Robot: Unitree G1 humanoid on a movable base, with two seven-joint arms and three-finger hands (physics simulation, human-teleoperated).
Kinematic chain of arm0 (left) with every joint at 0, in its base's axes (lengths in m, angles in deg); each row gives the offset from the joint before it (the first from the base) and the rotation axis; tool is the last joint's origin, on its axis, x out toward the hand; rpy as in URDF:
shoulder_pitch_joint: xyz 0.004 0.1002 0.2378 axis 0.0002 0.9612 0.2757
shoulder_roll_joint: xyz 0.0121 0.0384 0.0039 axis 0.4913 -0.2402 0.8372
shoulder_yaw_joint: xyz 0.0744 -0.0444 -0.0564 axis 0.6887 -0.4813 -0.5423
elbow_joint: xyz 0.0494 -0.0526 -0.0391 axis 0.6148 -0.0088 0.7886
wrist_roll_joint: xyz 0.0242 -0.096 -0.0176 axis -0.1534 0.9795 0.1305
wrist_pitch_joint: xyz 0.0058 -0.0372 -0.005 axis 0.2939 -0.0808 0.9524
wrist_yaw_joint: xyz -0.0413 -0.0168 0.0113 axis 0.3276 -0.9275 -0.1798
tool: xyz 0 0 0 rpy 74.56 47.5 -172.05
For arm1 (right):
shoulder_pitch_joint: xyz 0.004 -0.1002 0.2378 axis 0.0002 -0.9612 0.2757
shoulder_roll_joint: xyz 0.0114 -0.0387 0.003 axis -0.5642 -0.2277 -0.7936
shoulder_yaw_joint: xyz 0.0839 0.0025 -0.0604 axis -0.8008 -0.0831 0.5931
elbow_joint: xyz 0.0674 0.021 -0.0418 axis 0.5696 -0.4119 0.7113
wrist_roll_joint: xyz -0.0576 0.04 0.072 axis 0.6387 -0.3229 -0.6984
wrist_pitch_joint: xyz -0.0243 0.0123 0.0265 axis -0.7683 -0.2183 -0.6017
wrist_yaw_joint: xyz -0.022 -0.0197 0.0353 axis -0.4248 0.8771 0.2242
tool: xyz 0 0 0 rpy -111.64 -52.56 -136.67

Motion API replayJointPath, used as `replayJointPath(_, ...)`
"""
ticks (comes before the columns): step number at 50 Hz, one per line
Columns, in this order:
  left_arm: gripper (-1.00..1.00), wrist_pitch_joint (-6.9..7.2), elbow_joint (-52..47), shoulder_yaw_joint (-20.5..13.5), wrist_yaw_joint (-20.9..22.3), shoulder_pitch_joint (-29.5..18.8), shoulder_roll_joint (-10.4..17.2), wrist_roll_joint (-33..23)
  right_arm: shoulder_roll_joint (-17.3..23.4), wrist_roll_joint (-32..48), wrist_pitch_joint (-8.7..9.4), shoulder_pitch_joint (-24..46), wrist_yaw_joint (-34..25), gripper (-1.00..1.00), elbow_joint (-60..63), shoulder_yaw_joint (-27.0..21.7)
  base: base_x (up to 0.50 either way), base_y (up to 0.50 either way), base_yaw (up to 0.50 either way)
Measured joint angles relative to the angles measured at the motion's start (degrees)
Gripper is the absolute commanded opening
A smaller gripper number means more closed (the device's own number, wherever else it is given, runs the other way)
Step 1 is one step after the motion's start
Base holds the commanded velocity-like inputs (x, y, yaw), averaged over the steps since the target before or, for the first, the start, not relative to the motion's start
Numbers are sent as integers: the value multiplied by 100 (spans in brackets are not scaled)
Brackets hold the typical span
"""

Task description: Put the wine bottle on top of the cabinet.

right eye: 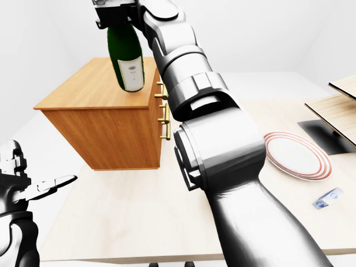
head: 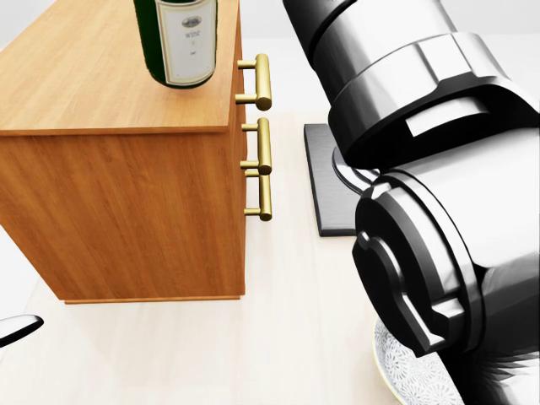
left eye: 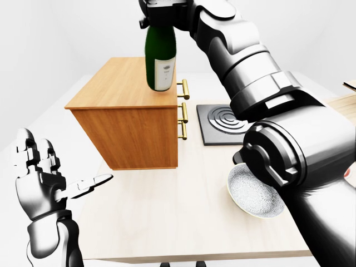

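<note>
Green wine bottle (left eye: 160, 58), gripped at the neck by the right robot hand (left eye: 161, 12), hangs over the wooden cabinet (left eye: 127, 119); left robot hand (left eye: 39, 181) open, lower left.

Cabinet (left eye: 125, 92) top bare apart from the wine bottle (left eye: 160, 58) near its right edge. Brass handles (left eye: 184, 105) stick out rightward. Table right of them crowded: hob plate (left eye: 219, 123), bowl (left eye: 253, 192). Table below cabinet open.

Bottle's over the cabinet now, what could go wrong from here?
The wine bottle hangs tilted in the right hand, so it may tip if released now. It sits near the cabinet top's right edge, above the handles; a topple could reach the bowl.
</note>
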Motion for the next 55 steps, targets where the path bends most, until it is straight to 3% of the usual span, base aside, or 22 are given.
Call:
replayJointPath(37, 100, 0, 29, -12, -1, 10, -3, 8, -41, 48, 0, -78, -113, -85, 18, 62, 0, 0, 0)
replayJointPath(38, 100, 0, 32, -12, 0, 10, -3, 8, -42, 55, 0, -78, -110, -23, 19, 53, 0, 0, 0)
replayJointPath(40, 100, 0, 36, -11, 1, 10, -3, 8, -41, 37, 0, -74, -54, 19, 34, 40, 0, 0, 0)
replayJointPath(41, 100, 0, 37, -10, 1, 10, -3, 8, -40, 30, 0, -71, -29, 100, 43, 34, 0, 0, 0)
replayJointPath(55, 100, 0, 29, 4, 0, 12, -6, 0, -17, 17, 0, -52, 169, 100, 102, 2, 0, 0, 0)
